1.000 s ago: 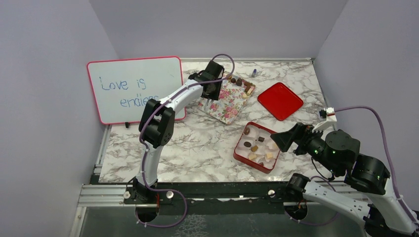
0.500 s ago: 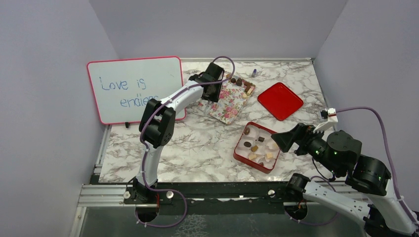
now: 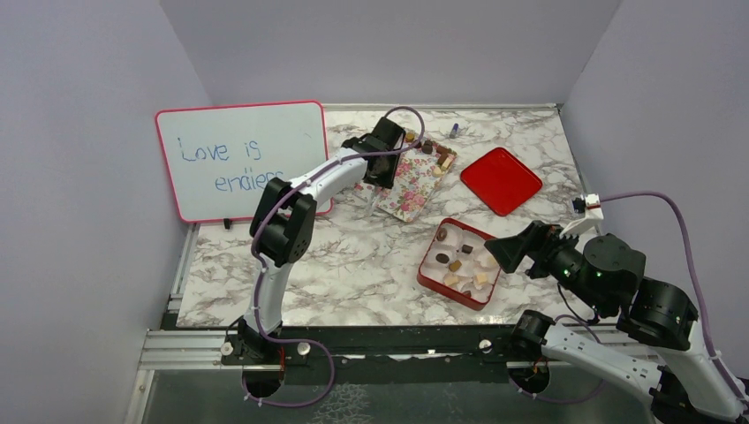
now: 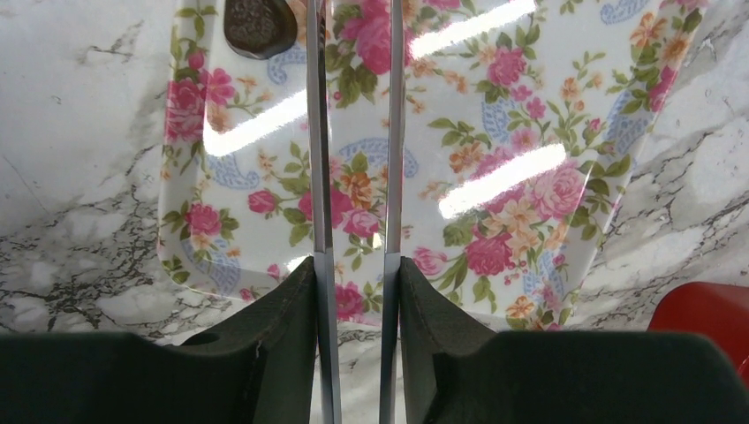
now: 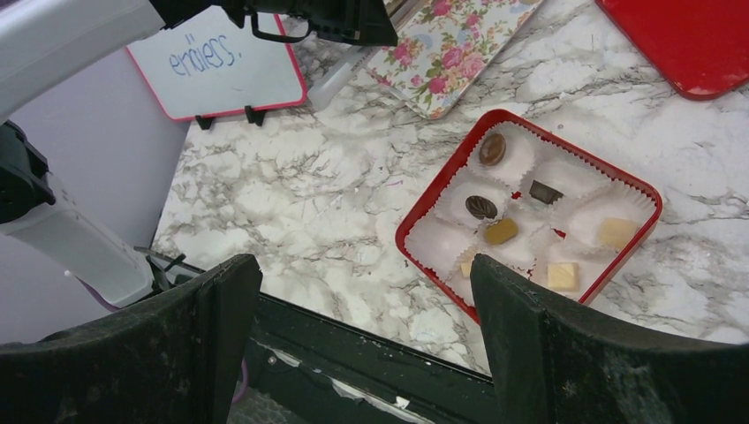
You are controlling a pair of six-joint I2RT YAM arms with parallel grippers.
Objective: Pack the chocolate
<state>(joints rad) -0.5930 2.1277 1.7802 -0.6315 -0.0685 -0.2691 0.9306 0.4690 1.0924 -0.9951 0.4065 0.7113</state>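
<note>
Nearest the arm bases, the right end effector (image 5: 362, 265) is hovering above the marble surface (image 3: 353, 256). Its jaws are standing wide apart, holding nothing and touching nothing. Just beyond its fingers, the red box (image 5: 439, 181) is lying open on the surface. Several chocolates (image 5: 481, 208) are sitting inside it in white paper cups: dark brown, light brown and cream pieces, some round and some blocky.

Farther out, the left end effector (image 4: 353, 53) is reaching over the floral tray (image 4: 530, 221). The two thin metal arms of the tongs it is holding are running parallel with only a narrow gap between them. The tray's pattern is showing through that gap, and nothing is lying between the tongs' arms where they can be seen. The wrist view is cutting off their tips. One dark chocolate piece (image 4: 259, 25) is resting on the tray just beside the left arm of the tongs. More chocolates are sitting in a cluster at the tray's far end.

To the left, a pink-framed whiteboard (image 3: 238, 159) is leaning against the wall. It is showing blue handwriting, "Love is", and below that a word starting "end", whose last letters the left arm is hiding. To the right of the tray, a red lid (image 3: 501, 180) is lying flat. A small blue-capped object (image 3: 454, 131) is lying near the back wall.
</note>
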